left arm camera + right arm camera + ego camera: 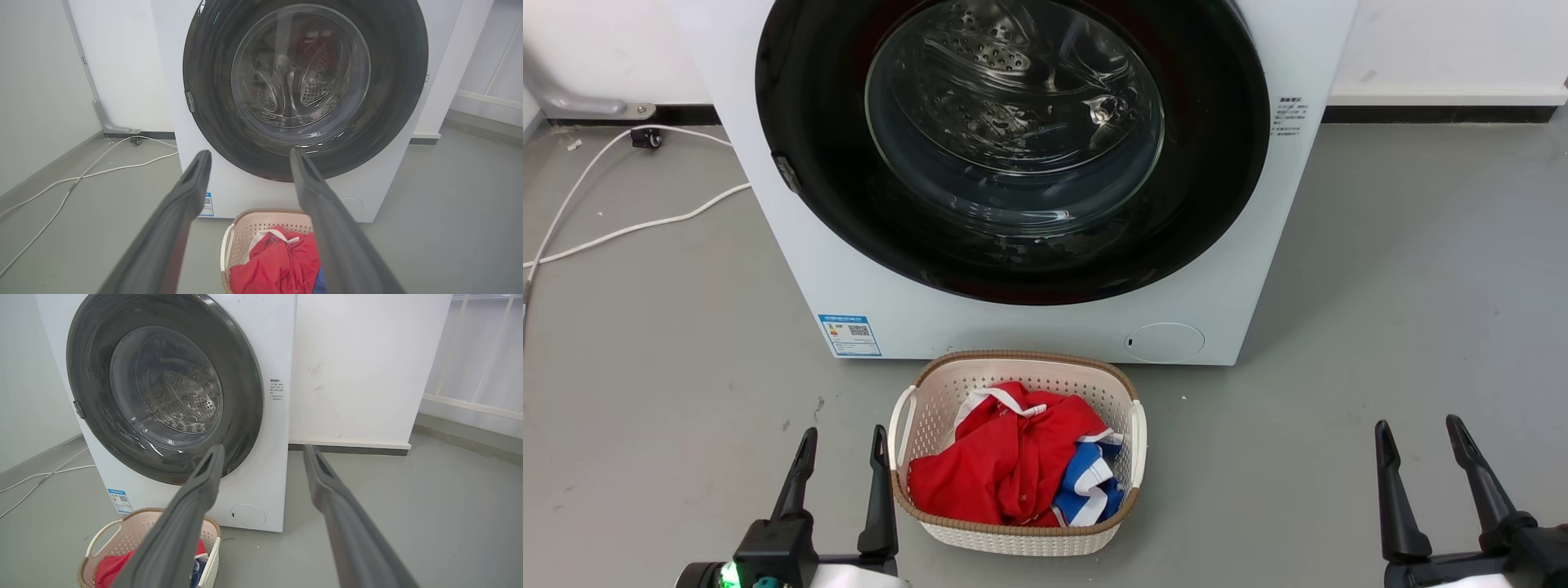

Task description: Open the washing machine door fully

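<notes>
1. Where the washer point(1013, 331) stands on the grey floor point(1380, 286), its door point(1013, 139) lies flush against the white front, shut.
2. Door: glossy black ring round a clear bulging glass. The perforated steel drum shows through the glass. There is a small metal tab point(786, 173) on the door's left edge in the head view; hinge or catch, cannot tell.
3. Left gripper point(844, 430): lower left of the head view, its two dark fingers spread apart with nothing between them, gripping nothing. It is well short of the door and just left of the basket point(1021, 358). In the left wrist view the fingers point toward the lower part of the door.
4. Right gripper point(1417, 422): lower right of the head view, fingers spread wide and empty, over bare floor. It is well apart from both washer and basket. In the right wrist view its fingers point toward the washer's right edge and the wall beside it.
5. Basket: white, perforated, brown rim, on the floor just in front of the washer, below the door. Inside are a red garment point(1005, 465) and a blue-and-white piece point(1090, 486).
6. Low on the washer front: blue label point(849, 335) at the left, round cap point(1165, 342) at the right.
7. A white cable point(621, 233) trails across the floor to the washer's left.
</notes>
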Motion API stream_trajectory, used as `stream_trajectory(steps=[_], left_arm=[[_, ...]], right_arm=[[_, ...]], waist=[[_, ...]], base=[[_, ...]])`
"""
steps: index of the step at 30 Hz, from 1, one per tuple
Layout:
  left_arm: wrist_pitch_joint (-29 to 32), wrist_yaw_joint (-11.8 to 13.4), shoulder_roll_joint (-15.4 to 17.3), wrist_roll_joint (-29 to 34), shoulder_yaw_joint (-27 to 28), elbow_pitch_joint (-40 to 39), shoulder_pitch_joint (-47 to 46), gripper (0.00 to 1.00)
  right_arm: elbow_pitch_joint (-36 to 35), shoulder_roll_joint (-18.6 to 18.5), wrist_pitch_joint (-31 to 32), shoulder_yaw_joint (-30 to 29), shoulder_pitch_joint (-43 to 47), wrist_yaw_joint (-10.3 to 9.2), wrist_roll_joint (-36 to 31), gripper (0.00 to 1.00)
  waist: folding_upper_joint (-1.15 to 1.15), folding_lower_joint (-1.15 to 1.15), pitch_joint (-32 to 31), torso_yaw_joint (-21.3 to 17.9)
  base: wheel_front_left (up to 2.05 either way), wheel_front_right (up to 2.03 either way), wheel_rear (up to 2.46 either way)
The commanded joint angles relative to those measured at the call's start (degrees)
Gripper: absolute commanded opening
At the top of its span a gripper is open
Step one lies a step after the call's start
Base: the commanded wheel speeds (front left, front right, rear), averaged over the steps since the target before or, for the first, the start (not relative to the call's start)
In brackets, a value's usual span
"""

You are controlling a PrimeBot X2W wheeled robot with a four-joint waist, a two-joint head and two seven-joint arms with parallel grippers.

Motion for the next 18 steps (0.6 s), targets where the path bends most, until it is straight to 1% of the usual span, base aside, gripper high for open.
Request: stream_trajectory(steps=[1, 9, 18], left_arm=[[-0.2, -0.4, -0.1, -0.4, 0.3, 0.3, 0.5, 1.00], [-0.2, -1.3, -0.3, -0.6, 1.0, 1.1, 0.3, 1.00], [-0.2, -0.7, -0.3, -0.9, 0.9, 1.3, 0.2, 1.00]], right_arm=[[0.2, -0.1, -0.1, 0.1, 0.6, 0.00, 0.6, 1.00], [0.5, -0.1, -0.1, 0.0, 0.7, 0.00, 1.4, 1.00], [1.1, -0.1, -0.1, 0.2, 0.6, 0.00, 1.7, 1.00]], waist=[[0.00, 0.00, 0.0, 0.0], [0.00, 0.00, 0.0, 0.0], [0.00, 0.00, 0.0, 0.0]], base=[[0.00, 0.00, 0.00], [0.00, 0.00, 0.00], [0.00, 0.00, 0.00]])
